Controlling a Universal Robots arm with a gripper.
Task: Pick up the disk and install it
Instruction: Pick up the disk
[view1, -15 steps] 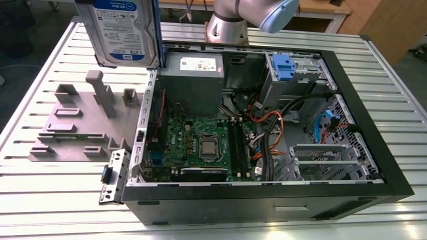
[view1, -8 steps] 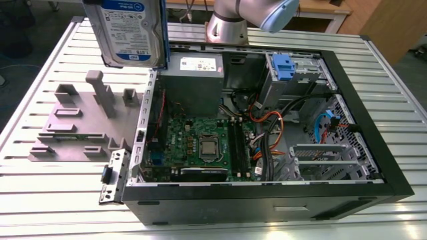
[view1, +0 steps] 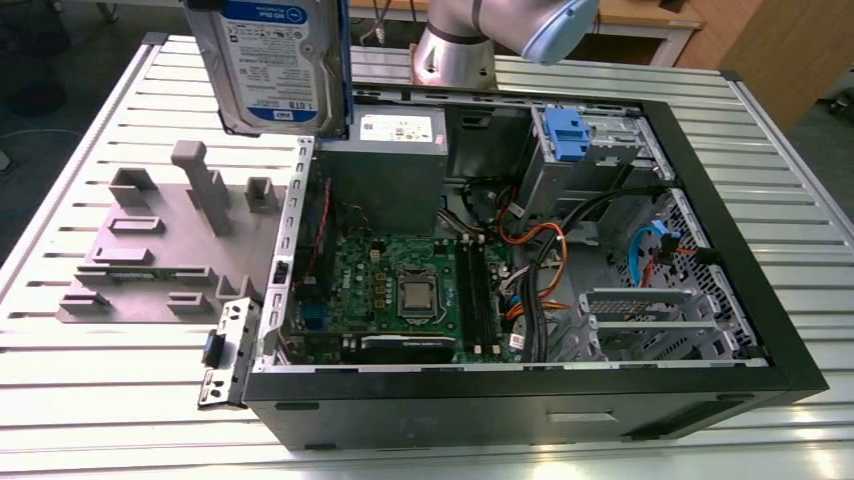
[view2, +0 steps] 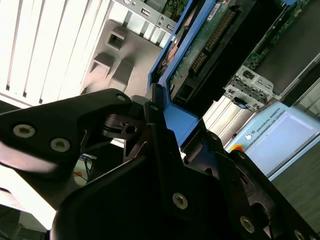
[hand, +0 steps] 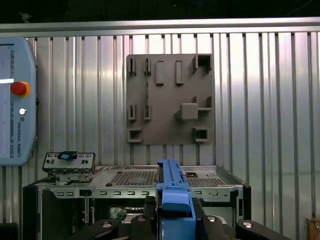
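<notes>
The disk (view1: 274, 60), a silver drive with a white-and-blue label and blue rails, hangs upright in the air above the table's far side, over the far left corner of the open computer case (view1: 534, 400). In the second wrist view my gripper (view2: 155, 107) is shut on the disk's blue rail (view2: 175, 117), and the disk's green circuit-board face (view2: 210, 37) runs away from the fingers. In the first wrist view the rail of the disk (hand: 172, 192) stands between the black fingers of the gripper (hand: 174, 210). The drive cage with a blue bracket (view1: 567, 135) sits at the case's far right.
A grey fixture plate (view1: 160, 250) with upright pegs lies on the slatted table at the exterior view's left of the case. Inside the case are a grey power-supply box (view1: 387, 170), a motherboard (view1: 400, 290) and loose cables (view1: 561, 250). A teach pendant (hand: 15, 100) lies on the table.
</notes>
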